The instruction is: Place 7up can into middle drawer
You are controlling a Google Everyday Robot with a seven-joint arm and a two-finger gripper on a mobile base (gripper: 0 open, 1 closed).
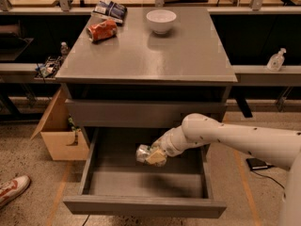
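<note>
The 7up can [142, 153], small, dented, silvery-white with green marks, is held inside the pulled-out middle drawer [141, 185], a little above its bare grey floor near the back middle. My gripper [153, 155] reaches in from the right on the white arm [235, 138] and is shut on the can. The can lies roughly sideways and sticks out to the left of the fingers. The drawer's flat front panel [143, 206] faces the camera.
On the cabinet top [188, 55] lie an orange-red can [101, 30], a white bowl [161, 20] and a snack bag [109, 10]. Another closed grey drawer front [141, 113] sits above. A cardboard box [59, 131] stands at the left, a shoe [11, 189] at the lower left.
</note>
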